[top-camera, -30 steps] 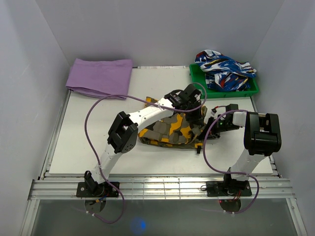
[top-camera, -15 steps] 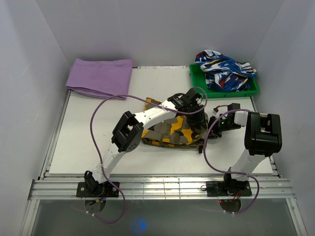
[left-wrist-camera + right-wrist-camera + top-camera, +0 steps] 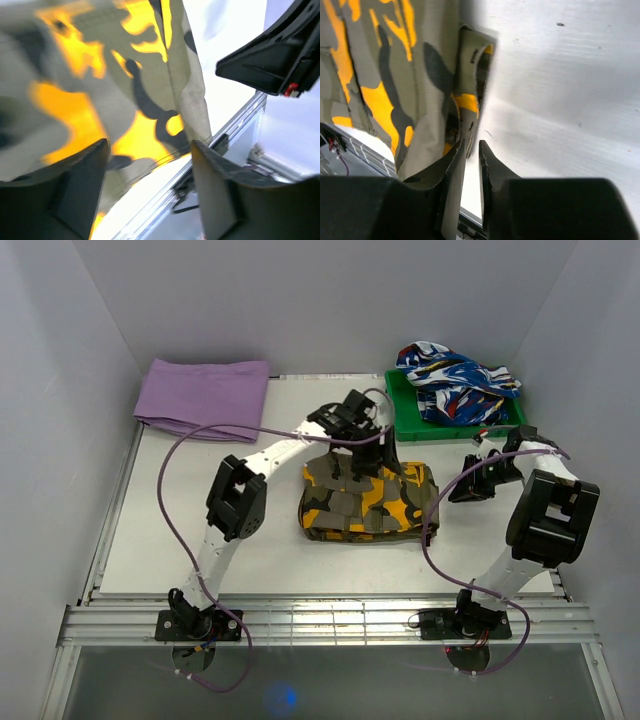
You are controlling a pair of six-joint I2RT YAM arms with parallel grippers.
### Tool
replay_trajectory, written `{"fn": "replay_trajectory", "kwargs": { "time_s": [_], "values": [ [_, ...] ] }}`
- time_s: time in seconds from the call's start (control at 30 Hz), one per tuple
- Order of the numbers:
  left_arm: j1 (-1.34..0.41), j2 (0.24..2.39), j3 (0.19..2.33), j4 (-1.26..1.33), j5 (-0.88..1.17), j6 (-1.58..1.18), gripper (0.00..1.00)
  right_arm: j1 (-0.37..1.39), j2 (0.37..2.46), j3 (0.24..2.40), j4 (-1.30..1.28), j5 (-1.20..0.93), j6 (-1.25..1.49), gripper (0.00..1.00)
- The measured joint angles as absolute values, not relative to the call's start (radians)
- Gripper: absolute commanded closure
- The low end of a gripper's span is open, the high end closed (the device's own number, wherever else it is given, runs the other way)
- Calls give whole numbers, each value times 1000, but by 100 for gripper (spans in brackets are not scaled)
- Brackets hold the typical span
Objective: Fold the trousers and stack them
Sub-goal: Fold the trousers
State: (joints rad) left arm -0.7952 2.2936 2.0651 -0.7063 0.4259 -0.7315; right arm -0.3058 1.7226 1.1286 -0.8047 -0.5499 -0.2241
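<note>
The camouflage trousers (image 3: pixel 365 502) lie folded into a flat rectangle in the middle of the table. My left gripper (image 3: pixel 362 462) hovers over their far edge. In the left wrist view its fingers (image 3: pixel 149 145) stand wide open, with only the trousers (image 3: pixel 100 75) and the table below. My right gripper (image 3: pixel 458 492) is just off the trousers' right edge, apart from the cloth. Seen from the right wrist, its jaws (image 3: pixel 471 142) stand a narrow gap apart with nothing between them, and the trousers' folded edge (image 3: pixel 475 65) lies just beyond the tips.
A folded purple cloth (image 3: pixel 205 395) lies at the back left. A green tray (image 3: pixel 470 428) at the back right holds a blue, white and red garment (image 3: pixel 455 375). The table's rail (image 3: pixel 225 135) and part of the right arm (image 3: pixel 275 60) show in the left wrist view.
The left gripper opened, let go of the trousers and drew back toward the far side. The right gripper drew off to the right and parted slightly. The trousers now lie flat.
</note>
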Motion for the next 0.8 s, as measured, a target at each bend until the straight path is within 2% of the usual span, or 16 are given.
{"fn": "replay_trajectory", "kwargs": {
  "time_s": [0.03,0.07,0.13,0.23,0.43,0.57,0.7,0.8],
  "values": [
    [-768,2273,2057,-707,441,-695,10,-306,1721,1144,-826,-554,-245,62],
    [-733,2242,2039,-710,465,-648,8,-305,1717,1158,-847,-564,-260,51],
    [-656,2170,1975,-711,548,-561,5,-303,1707,1188,-892,-609,-298,38],
    [-514,2053,1848,-710,741,-433,8,-282,1698,1240,-934,-694,-340,31],
    [-273,1902,1583,-692,1095,-252,31,-134,1698,1266,-975,-872,-398,30],
    [-275,1888,1396,-648,1224,-218,39,-43,1723,1237,-996,-966,-452,32],
    [-313,1889,1250,-598,1277,-210,48,-55,1829,1145,-984,-990,-481,34],
    [-327,1900,1149,-535,1275,-226,51,-73,1908,1074,-952,-981,-472,34]
  ]
}}
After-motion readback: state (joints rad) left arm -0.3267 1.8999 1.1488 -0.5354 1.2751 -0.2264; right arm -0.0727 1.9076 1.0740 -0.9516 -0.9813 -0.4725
